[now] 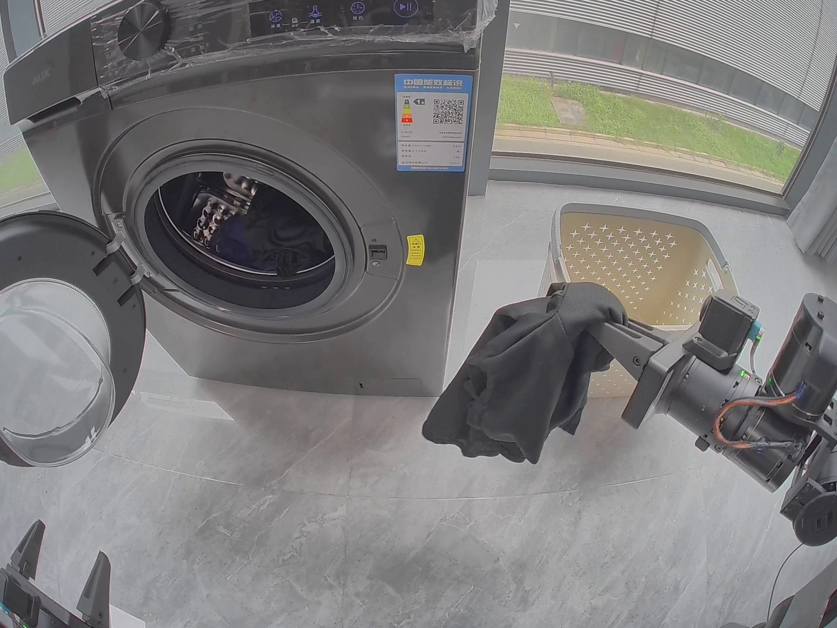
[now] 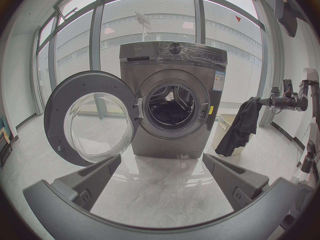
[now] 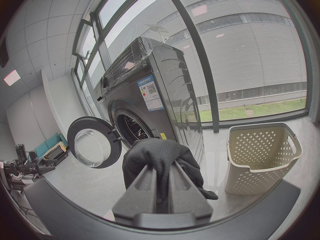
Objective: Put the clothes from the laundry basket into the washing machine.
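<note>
Hanging limp, a black garment point(image 1: 523, 368) is pinched in the right hand point(image 1: 615, 337) near the perforated basket point(image 1: 645, 215), left hand point(image 1: 67, 549) wide.

Right gripper point(image 1: 610, 333) held out forward, jaws pinching the dark garment point(image 1: 514, 377); left gripper point(image 1: 63, 569) low, jaws apart.

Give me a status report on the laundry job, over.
Right gripper shut on black garment, hanging beside basket. Left gripper open, empty. Washer door open, nothing blocking the drum.
</note>
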Available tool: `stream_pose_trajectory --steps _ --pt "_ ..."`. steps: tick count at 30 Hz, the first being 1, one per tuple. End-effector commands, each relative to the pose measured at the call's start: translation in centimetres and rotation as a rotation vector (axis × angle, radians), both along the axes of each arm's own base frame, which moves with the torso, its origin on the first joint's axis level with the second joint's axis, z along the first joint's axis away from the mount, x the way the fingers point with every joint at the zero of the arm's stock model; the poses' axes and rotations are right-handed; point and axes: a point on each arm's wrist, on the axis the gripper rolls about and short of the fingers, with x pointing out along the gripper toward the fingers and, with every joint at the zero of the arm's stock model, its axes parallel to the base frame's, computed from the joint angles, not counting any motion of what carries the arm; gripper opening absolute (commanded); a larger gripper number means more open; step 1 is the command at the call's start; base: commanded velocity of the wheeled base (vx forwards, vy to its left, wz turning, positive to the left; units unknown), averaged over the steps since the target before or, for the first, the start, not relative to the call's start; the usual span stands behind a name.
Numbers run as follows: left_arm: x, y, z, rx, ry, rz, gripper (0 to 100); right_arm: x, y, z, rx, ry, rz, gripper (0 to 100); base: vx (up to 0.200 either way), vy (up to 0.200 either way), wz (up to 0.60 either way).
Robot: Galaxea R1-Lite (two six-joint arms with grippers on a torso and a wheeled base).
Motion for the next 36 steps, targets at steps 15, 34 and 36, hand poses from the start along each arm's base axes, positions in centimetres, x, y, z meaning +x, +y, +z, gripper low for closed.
stream_pose_trajectory --steps 15,34,36 --pt "0.13 0.00 -0.50 -0.002 0.019 0.001 100 0.01 0.22 -0.22 -0.005 0.006 0.007 0 0.000 0.200 0.00" --pt "0.13 0.00 -0.50 -0.005 0.019 0.001 100 0.05 0.25 -0.22 -0.005 0.006 0.007 0 0.000 0.074 0.00" --pt "0.12 0.00 -0.45 -0.005 0.016 0.001 100 0.04 0.24 -0.25 -0.006 0.007 0.007 0 0.000 0.000 0.00"
